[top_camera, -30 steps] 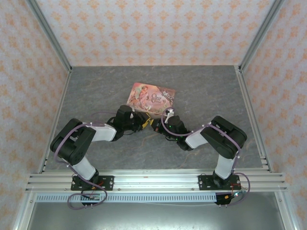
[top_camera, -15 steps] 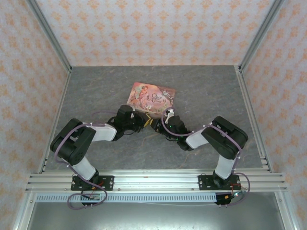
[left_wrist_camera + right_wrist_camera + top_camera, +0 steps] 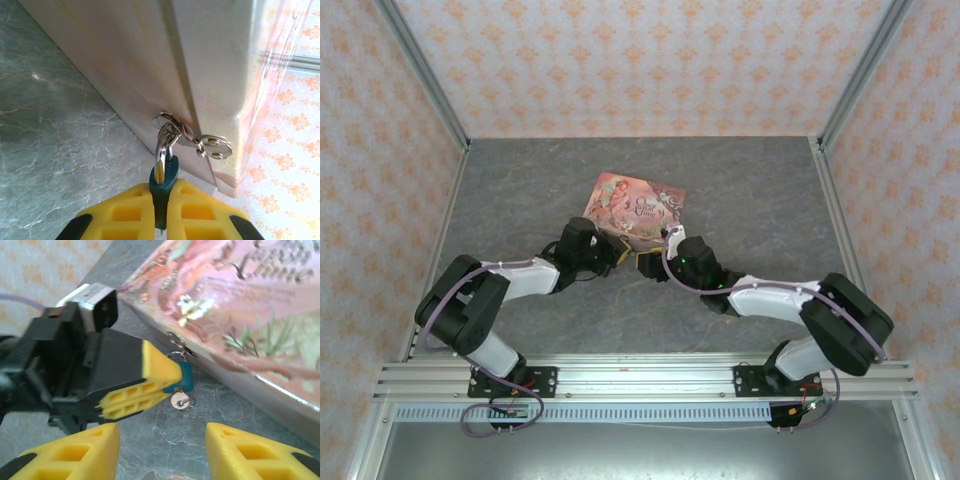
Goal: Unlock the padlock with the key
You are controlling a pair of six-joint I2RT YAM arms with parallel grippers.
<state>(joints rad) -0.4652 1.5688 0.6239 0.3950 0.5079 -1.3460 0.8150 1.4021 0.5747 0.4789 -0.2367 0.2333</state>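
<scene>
Padlock (image 3: 184, 377), hung from the clasp (image 3: 195, 136) of the tin (image 3: 240, 310) at its 12 o'clock, is clenched in my left gripper (image 3: 163, 194), likely to steady it for turning; key (image 3: 179, 401) at its 6 o'clock, my right gripper (image 3: 162, 432) spread, grasping nothing.

Robotics lab test cell, not a home or shop. Boxed in on back, left & right by panels (image 3: 650, 70) w/ printed orange-on-cream pattern, held in alu profile posts (image 3: 423, 70). Grey marble-look tabletop (image 3: 750, 190) as work surface. Left arm (image 3: 510, 278) & right arm (image 3: 780, 297), black & white, bolted to slotted alu rails (image 3: 640, 375) at near edge. Loose purple cable (image 3: 470, 425) & small circuit board (image 3: 800, 408) by the bases. Bare sheet metal (image 3: 640, 450) below rails.
</scene>
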